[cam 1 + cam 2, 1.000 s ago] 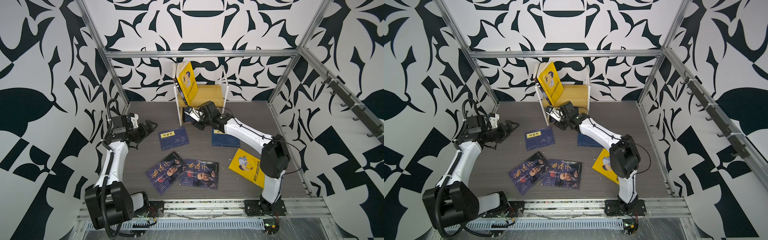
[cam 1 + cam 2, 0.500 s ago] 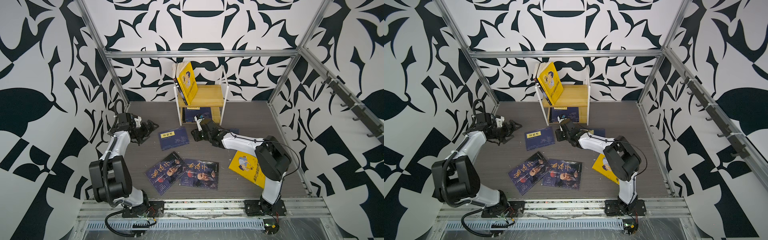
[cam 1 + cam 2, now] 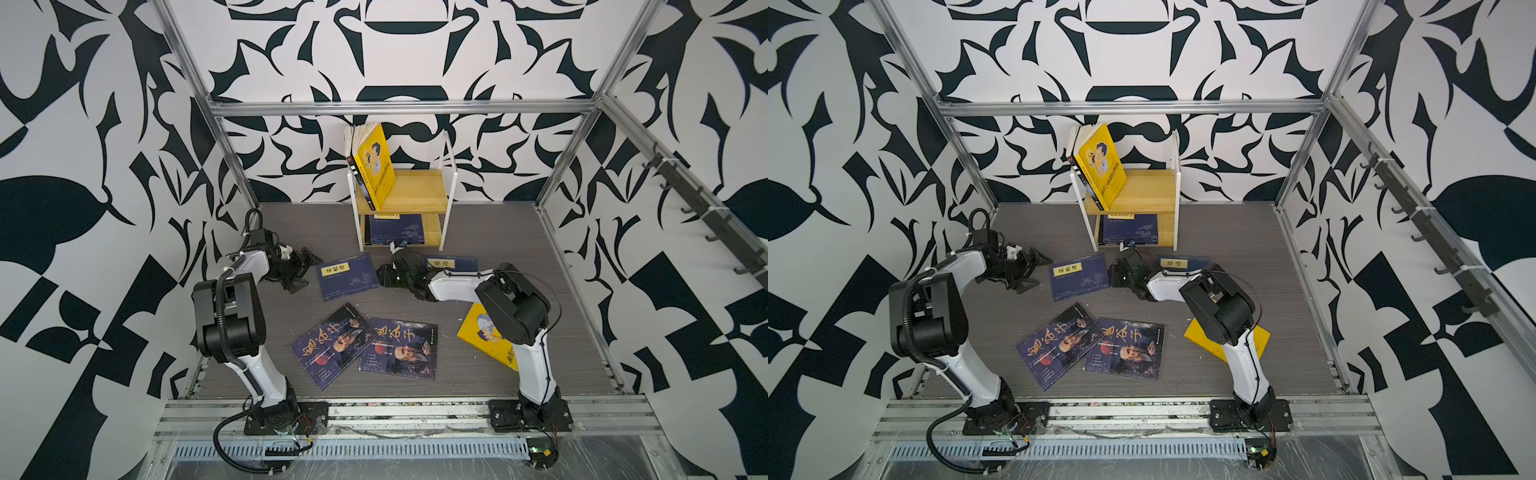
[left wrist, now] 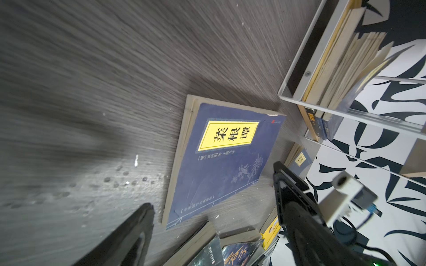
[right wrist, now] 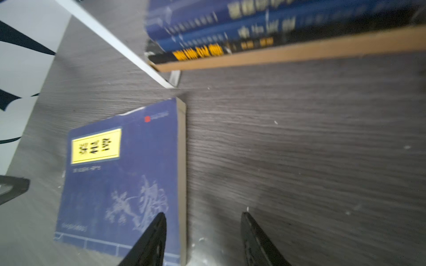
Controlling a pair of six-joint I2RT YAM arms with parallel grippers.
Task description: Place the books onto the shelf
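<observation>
In both top views the left arm rises from its base, folds at a high elbow and runs its forearm back and inward. The left gripper [image 3: 311, 273] lies low at the floor [image 3: 498, 232], pointing right, jaws spread wide and empty, just beside the left edge of a navy book [image 3: 349, 276] lying flat. The right arm bends at its dark elbow and stretches a near-level forearm leftward, so the right gripper [image 3: 380, 277] sits at that book's right edge, jaws partly apart. The shelf [image 3: 419, 191] stands at the back — a yellow book [image 3: 374, 166] leans on its top board with others behind it, and a navy stack [image 3: 395, 228] lies on the lower board. A second navy book [image 3: 455, 263] lies behind the right forearm, two portrait books [image 3: 332, 345] overlap near the front, and the other yellow book [image 3: 473, 332] lies partly under the right elbow.

In the left wrist view both fingers show, clear of the near corner of the navy book [image 4: 219, 161], and nothing is gripped. The white frame of the shelf [image 4: 295, 76] rises past the book's far corner.

The right wrist view is blurred. The fingers [image 5: 152, 241] stand part open with nothing pinched: one lies over the cover of the navy book [image 5: 122, 184] beside its page edge, the other over bare floor — contact cannot be told
</observation>
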